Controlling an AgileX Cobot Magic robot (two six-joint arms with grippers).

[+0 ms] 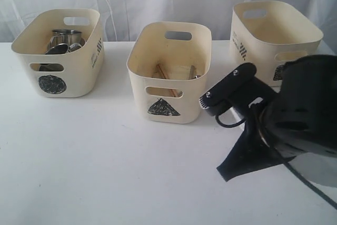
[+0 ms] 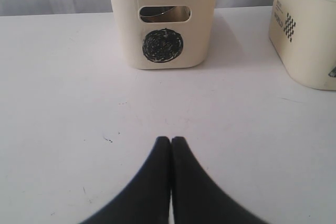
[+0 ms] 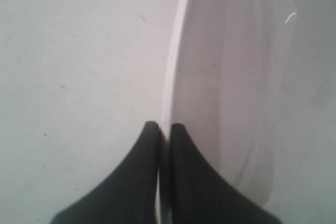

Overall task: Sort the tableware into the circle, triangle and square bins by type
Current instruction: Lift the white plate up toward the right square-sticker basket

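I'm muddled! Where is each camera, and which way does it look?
Exterior view: off-arm, facing circle bin and others; right arm shows.
Left wrist view: left arm, facing circle bin; shut left gripper shows.
Right wrist view: right arm, facing white plate; right gripper pinches its rim.
Shared: circle bin, exterior and left wrist.

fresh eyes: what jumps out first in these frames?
The black right arm fills the right foreground of the exterior view, with the right gripper pinched on the rim of the white plate. Behind it, the circle bin at left holds steel mugs, and the triangle bin sits in the middle.
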